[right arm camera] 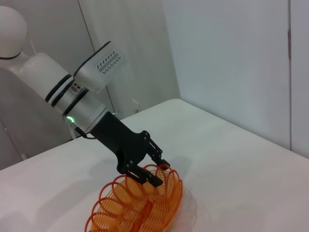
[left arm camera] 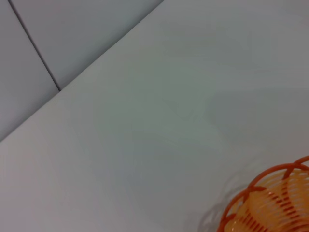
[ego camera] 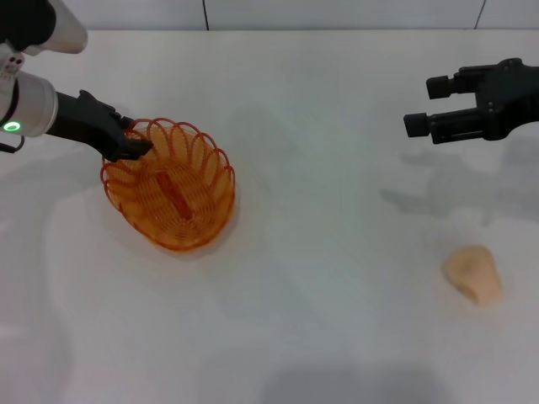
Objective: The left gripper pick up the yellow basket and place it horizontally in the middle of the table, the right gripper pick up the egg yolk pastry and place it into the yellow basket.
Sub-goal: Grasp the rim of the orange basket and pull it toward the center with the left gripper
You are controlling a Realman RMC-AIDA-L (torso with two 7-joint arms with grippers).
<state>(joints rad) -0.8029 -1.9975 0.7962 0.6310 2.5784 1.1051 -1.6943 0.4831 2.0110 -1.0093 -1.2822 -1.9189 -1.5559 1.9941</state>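
Observation:
The yellow basket [ego camera: 173,192] rests on the white table [ego camera: 320,252], left of the middle, with its long axis running diagonally. My left gripper [ego camera: 137,143] is at the basket's far-left rim, with its fingers closing over the wire loops; the right wrist view shows this. A piece of the basket's rim [left arm camera: 270,203] shows in the left wrist view. The egg yolk pastry [ego camera: 473,273] lies on the table at the right front. My right gripper [ego camera: 425,105] is open and empty, held above the table behind the pastry.
The table's far edge meets a pale wall [ego camera: 253,13] at the back. Bare white table lies between the basket and the pastry.

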